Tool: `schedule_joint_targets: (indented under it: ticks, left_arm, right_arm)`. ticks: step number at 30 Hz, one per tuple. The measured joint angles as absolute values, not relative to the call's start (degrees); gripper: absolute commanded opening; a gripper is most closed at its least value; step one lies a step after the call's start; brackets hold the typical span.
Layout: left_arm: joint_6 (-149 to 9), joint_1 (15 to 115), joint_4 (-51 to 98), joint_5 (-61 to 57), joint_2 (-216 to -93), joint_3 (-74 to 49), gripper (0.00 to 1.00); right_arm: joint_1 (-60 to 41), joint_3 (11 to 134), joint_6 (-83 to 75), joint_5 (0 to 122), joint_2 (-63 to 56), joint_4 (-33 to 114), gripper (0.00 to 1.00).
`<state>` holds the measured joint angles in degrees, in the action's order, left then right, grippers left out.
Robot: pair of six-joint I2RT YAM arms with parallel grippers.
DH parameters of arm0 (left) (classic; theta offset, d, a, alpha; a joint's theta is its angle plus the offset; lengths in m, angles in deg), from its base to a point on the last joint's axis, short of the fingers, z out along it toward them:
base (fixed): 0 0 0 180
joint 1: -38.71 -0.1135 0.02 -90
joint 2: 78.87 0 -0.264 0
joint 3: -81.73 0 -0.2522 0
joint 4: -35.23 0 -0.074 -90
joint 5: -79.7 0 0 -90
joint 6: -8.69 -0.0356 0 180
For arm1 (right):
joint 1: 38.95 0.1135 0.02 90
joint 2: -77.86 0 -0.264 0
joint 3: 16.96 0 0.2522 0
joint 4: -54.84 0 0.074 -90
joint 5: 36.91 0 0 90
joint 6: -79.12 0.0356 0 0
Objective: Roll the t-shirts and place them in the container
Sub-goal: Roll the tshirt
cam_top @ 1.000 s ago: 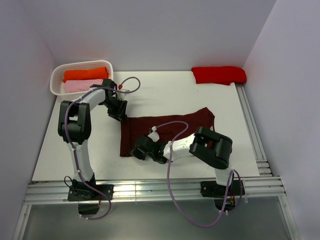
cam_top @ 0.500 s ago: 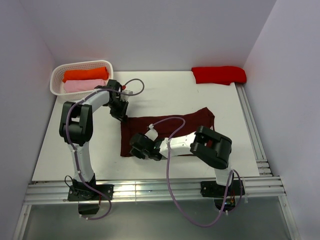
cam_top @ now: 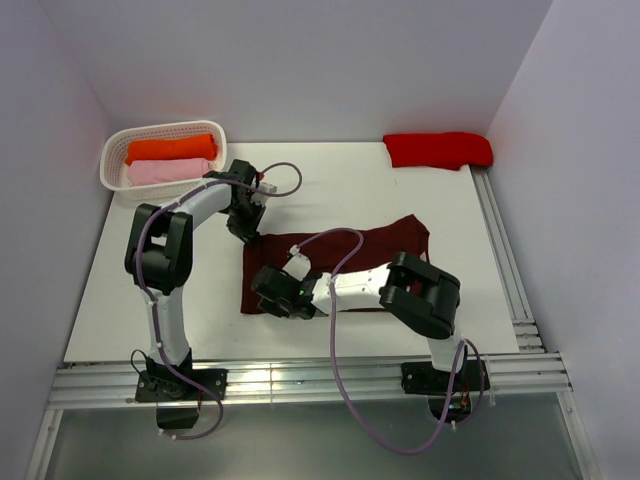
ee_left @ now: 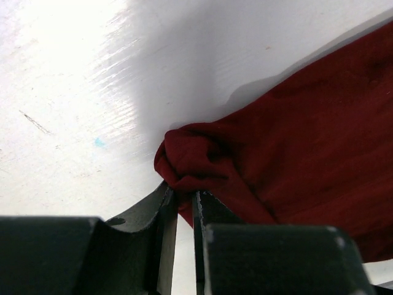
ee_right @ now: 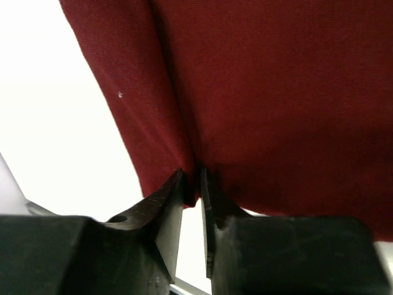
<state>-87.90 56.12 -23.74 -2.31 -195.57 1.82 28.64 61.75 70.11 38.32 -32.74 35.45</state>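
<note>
A dark maroon t-shirt [cam_top: 345, 250] lies folded into a band across the middle of the white table [cam_top: 200, 300]. My left gripper [cam_top: 248, 232] is shut on its far left corner, where the cloth bunches into a small wad [ee_left: 190, 163]. My right gripper [cam_top: 268, 298] is shut on the shirt's near left edge, with a fold of cloth [ee_right: 193, 172] pinched between the fingers. A red t-shirt [cam_top: 438, 150] lies folded at the back right corner.
A white basket [cam_top: 115, 150] at the back left holds an orange roll [cam_top: 170, 148] and a pink roll [cam_top: 168, 171]. Metal rails run along the table's near edge [cam_top: 300, 380] and right edge [cam_top: 505, 260]. Grey walls close in the sides.
Both grippers have shifted: the left moved right along the shirt's far edge, the right moved left to the near left edge. The shirt's left end has stayed in about the same place.
</note>
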Motion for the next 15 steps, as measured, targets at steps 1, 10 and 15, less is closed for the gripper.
schedule_joint_targets:
  ticks: [1,10,15]
  left_arm:
    - [-87.92,56.38,-23.85,-2.70,-195.57,1.90,0.18]
    - [-88.09,57.91,-24.55,-5.45,-195.57,2.47,0.18]
    - [-88.09,58.54,-25.43,-6.11,-195.57,3.28,0.18]
  right_arm:
    - [28.71,61.75,69.98,38.08,-32.74,35.01,0.30]
    - [29.43,65.33,67.36,36.12,-32.46,27.43,0.46]
    - [30.11,66.95,66.07,34.41,-31.26,22.60,0.46]
